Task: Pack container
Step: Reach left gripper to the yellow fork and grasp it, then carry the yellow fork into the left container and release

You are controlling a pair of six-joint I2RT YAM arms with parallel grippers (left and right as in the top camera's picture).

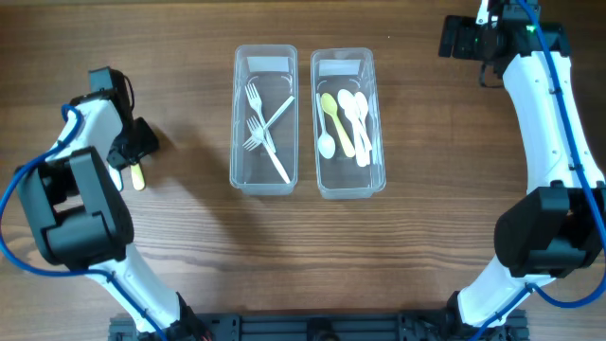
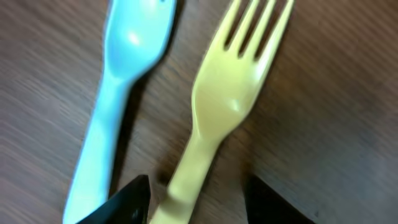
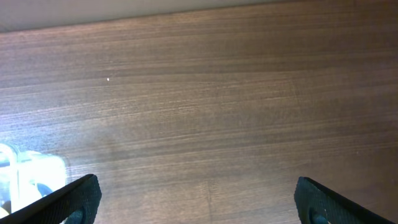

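Observation:
A yellow fork (image 2: 217,112) and a light blue fork (image 2: 118,81) lie side by side on the wood table at the far left. My left gripper (image 2: 199,205) is open, low over the table, with its fingers on either side of the yellow fork's handle. From overhead the left gripper (image 1: 133,149) covers most of the fork, and only the handle end (image 1: 138,177) shows. The left clear container (image 1: 264,121) holds white forks. The right clear container (image 1: 347,123) holds yellow and white spoons. My right gripper (image 1: 456,38) is open and empty over bare table (image 3: 199,205) at the back right.
The two containers stand side by side at the table's middle back. A corner of the right container (image 3: 25,174) shows at the lower left of the right wrist view. The arm bases stand at the front left and front right.

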